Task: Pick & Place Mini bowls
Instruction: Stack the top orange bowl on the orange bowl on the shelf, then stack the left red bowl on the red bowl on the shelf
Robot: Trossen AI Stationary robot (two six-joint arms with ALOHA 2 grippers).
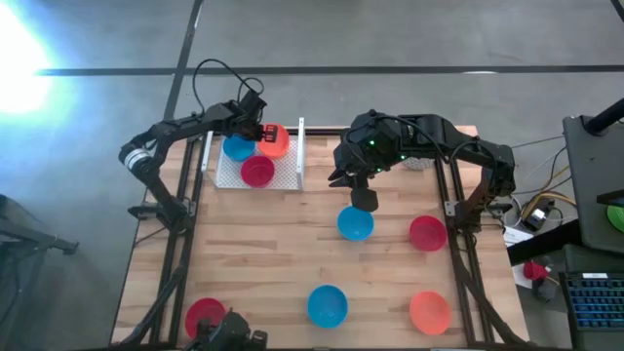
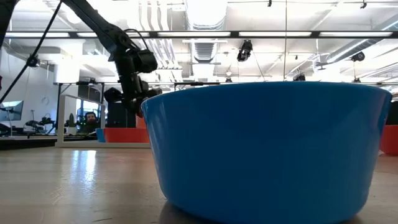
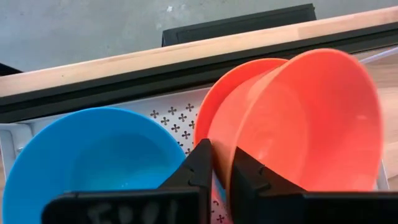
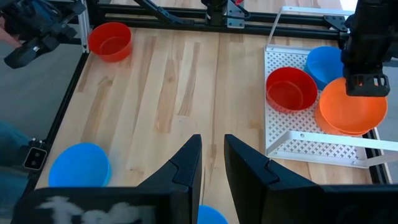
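The left claw was clamped on the rim of an orange bowl over the white tray, placing it; next it needed to let go. The right claw, fingers slightly apart and empty, hovered well above a blue bowl.

Bright overhead lighting; window glare whitens the high view's corner.

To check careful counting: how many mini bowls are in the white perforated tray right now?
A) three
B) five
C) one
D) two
A: the white tray holds a blue bowl, a red bowl and an orange bowl at the left hand.
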